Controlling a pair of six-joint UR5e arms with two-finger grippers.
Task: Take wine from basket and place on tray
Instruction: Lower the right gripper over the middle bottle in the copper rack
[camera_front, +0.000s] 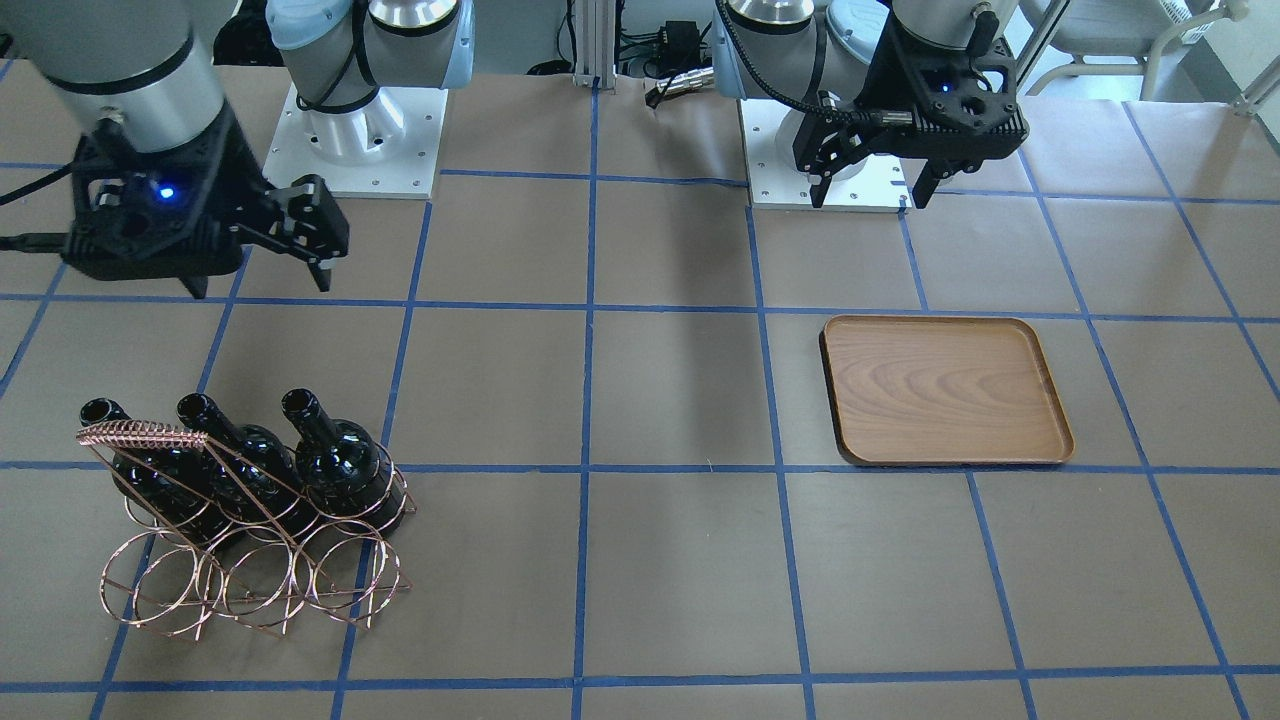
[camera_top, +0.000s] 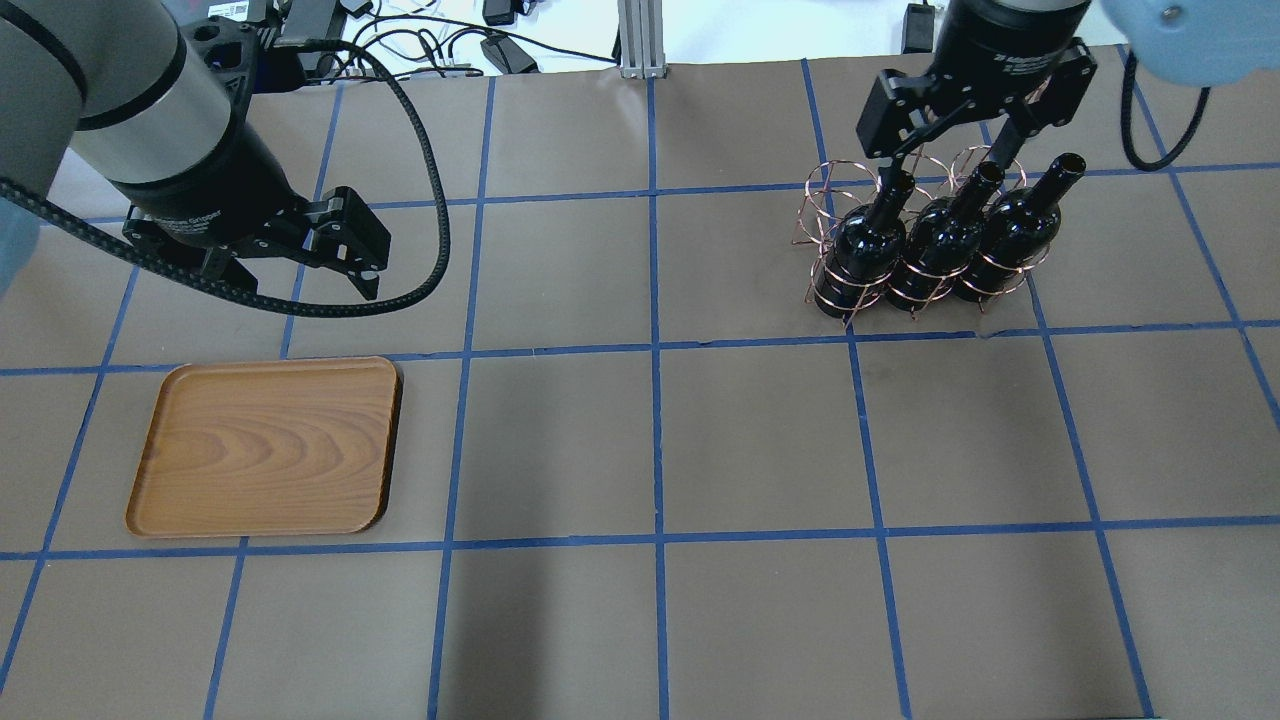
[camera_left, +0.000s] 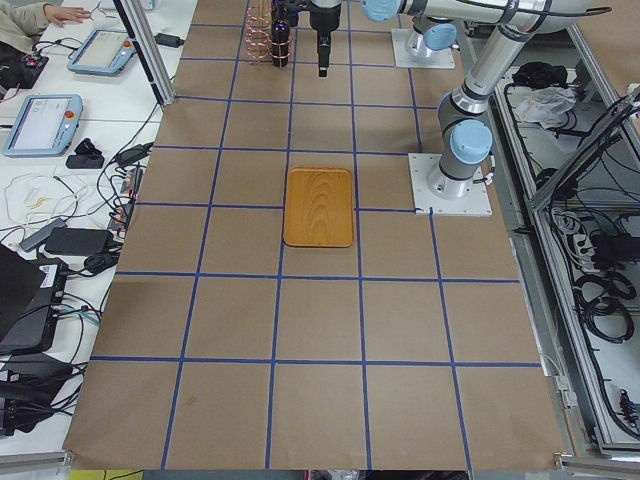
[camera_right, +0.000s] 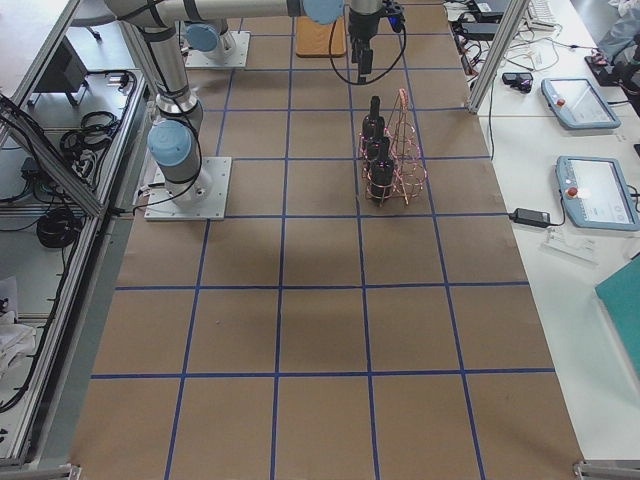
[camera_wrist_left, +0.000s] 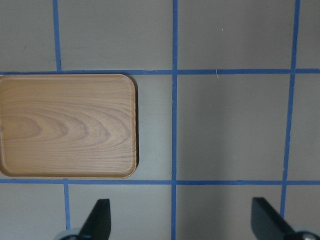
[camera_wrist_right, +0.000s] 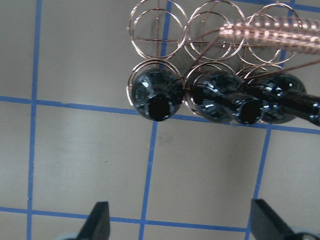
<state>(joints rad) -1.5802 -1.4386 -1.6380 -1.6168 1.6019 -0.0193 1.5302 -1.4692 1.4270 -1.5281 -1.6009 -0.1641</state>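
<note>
Three near-black wine bottles (camera_top: 935, 245) stand leaning in the copper-pink wire basket (camera_top: 825, 200) at the far right; they also show in the front view (camera_front: 335, 460). My right gripper (camera_top: 950, 145) hovers open above the bottle necks, touching nothing. Its wrist view looks down on the bottle mouths (camera_wrist_right: 160, 102) and the coil-wrapped handle (camera_wrist_right: 270, 32). The empty wooden tray (camera_top: 265, 445) lies at the near left. My left gripper (camera_top: 295, 275) is open and empty, hovering just beyond the tray (camera_wrist_left: 67, 125).
The brown table is marked with a blue tape grid. The two arm bases (camera_front: 355, 150) stand at the table's robot side. Cables and operator gear lie beyond the far edge (camera_top: 430, 45).
</note>
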